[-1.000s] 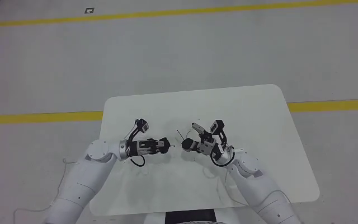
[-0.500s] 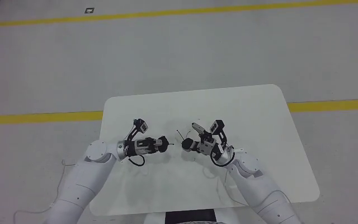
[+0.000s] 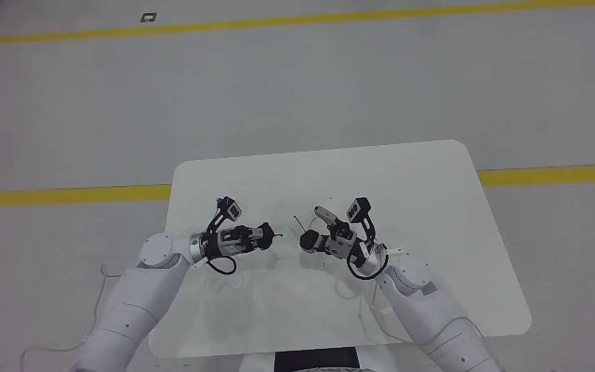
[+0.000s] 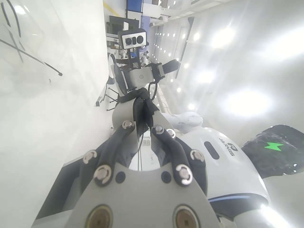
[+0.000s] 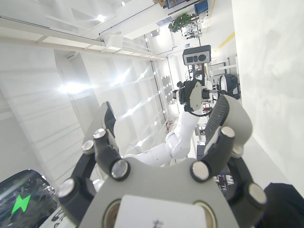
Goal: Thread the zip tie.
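We see the left gripper [image 4: 140, 94] with its grey fingers pressed together, pinching a thin black strip that we read as the zip tie [image 4: 140, 148]. The strip runs back between the fingers toward the palm. The right gripper [image 5: 163, 115] faces it, close but apart, with its jaws spread wide and nothing between them. Its fingers [image 5: 219, 110] carry dark ribbed pads on smooth grey metal shells.

Both grippers hover over the middle of the bench [image 3: 418, 186], nearer its left half. Open surface lies on the far side of them and out to the right. The left edge is closer than the right.

The bench is a smooth, glossy white slab with rounded corners. A few loose ties [image 4: 30, 56], thin, black and flexible, lie flat on it beyond the left gripper. One is straight with a small square head and another curves. From above, one loose strip sits just beyond the right gripper. Around the bench lies pale grey floor crossed by yellow lines [image 3: 279, 20].
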You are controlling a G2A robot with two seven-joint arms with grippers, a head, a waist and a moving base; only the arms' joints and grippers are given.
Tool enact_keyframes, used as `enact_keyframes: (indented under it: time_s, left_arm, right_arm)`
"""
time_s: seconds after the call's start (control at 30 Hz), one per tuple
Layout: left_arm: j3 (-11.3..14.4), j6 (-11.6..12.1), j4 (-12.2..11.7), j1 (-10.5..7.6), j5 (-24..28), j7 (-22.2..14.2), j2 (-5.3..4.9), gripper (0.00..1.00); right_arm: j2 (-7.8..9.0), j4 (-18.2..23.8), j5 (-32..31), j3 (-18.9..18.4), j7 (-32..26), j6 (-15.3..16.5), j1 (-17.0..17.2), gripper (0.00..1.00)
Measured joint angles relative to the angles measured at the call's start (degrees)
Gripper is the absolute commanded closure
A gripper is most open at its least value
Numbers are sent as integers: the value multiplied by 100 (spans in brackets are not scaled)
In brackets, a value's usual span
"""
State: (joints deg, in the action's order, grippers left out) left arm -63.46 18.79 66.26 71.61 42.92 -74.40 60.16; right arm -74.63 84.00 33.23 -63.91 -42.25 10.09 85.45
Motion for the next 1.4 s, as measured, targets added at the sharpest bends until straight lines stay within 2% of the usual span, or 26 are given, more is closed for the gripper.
enact_keyframes:
  time_s: [0.2, 0.33, 0.57, 0.63, 0.7, 0.83, 0.9, 1.0, 1.07, 1.33, 1.4]
  left_arm:
    - [34, 30, -105, -38, 118, -77, 6, 100]
    - [37, 71, -100, -51, 157, -211, 5, 100]
    - [35, 69, -100, -49, 159, -212, 5, 100]
    - [36, 69, -94, -46, 153, -200, 5, 100]
    - [20, 68, -29, -5, 119, -31, 3, 100]
    - [-115, 69, 20, 98, 95, 112, -36, 100]
    - [-198, 69, 41, 153, 119, 97, -57, 100]
    - [-299, 69, 82, 226, 136, 89, -82, 100]
    - [-321, 69, 118, 259, 159, 29, -91, 100]
    - [-320, 69, 129, 268, 175, -41, -94, 100]
    - [-320, 69, 129, 268, 175, -41, -94, 100]
  right_arm:
    - [21, 0, -189, -3, 2, 22, -50, 0]
    - [25, -2, -241, -27, 82, 52, -57, 0]
    - [46, 52, -368, -53, 186, 18, -88, 0]
    - [117, 272, -1011, -139, 535, -160, -120, 0]
    - [191, 633, -2165, -182, 871, -547, -78, 0]
    - [283, 1212, -3898, -155, 924, -1219, -15, 0]
    - [313, 1379, -4462, -96, 806, -1381, -37, 0]
    - [347, 1511, -5145, 67, 616, -1334, -99, 0]
    - [353, 1527, -5378, 109, 585, -1309, -108, 0]
    - [358, 1534, -5371, 134, 579, -1317, -125, 0]
    - [374, 1619, -5764, 244, 412, -1402, -227, 0]
